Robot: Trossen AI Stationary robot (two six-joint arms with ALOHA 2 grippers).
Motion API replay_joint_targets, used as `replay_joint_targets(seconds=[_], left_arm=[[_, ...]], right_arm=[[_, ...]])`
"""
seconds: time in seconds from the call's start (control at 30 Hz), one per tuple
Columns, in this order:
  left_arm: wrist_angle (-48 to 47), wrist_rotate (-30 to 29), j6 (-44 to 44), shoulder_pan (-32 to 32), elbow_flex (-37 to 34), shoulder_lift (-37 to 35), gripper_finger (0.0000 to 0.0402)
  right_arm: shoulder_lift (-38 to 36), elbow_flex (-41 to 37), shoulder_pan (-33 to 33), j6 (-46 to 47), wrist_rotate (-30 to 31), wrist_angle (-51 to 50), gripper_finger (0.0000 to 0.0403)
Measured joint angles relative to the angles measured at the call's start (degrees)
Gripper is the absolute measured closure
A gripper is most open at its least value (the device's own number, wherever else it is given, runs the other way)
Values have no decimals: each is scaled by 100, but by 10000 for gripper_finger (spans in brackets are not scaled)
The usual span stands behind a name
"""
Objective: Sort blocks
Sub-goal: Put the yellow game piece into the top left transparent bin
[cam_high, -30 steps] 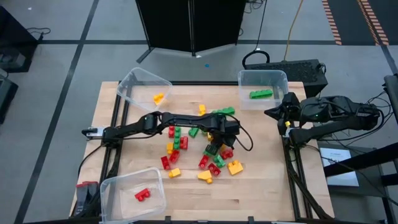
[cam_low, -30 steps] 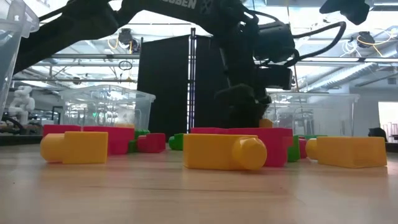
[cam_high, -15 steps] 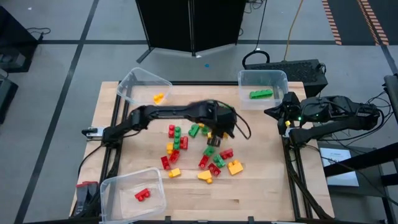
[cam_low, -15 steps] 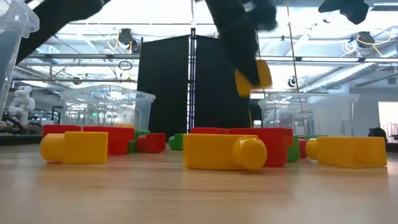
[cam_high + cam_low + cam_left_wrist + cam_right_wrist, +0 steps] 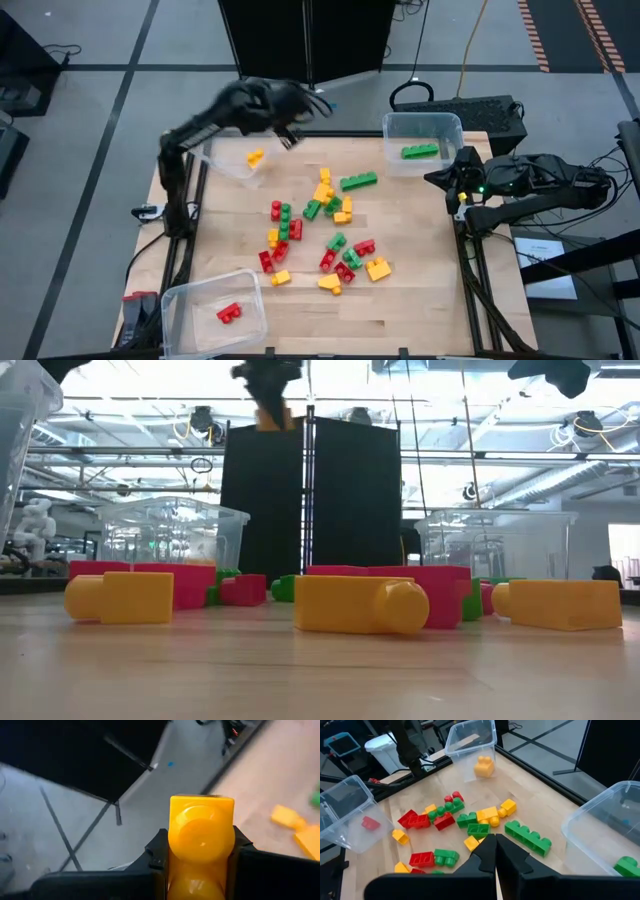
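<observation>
Blocks (image 5: 320, 225) scattered mid-table (image 5: 420, 310); left gripper (image 5: 200, 870), raised at the far-left bin (image 5: 225, 140), clamps a yellow block (image 5: 201, 827); right gripper (image 5: 495, 851), clenched empty, waits right.

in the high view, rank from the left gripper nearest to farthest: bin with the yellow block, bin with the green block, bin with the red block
From the left gripper:
1. Yellow-block bin, far-left corner, just beside it.
2. Green-block bin, far right.
3. Red-block bin, near-left corner.

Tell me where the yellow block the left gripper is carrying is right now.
The yellow block is clamped in the left gripper, raised at the table's far-left edge in the high view, beside the clear bin that holds another yellow block.
</observation>
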Motion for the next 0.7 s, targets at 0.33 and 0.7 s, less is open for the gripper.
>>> replay_joint_targets(seconds=[0.33, 0.7], left_arm=[[-41, 68, -879, 1095, -1958, -1582, 359], [1717, 492, -1419, 1249, -5604, -2869, 359]], right_arm=[[2, 0, 1, -13, 4, 47, 403], [2, 1, 1, -53, 13, 40, 403]])
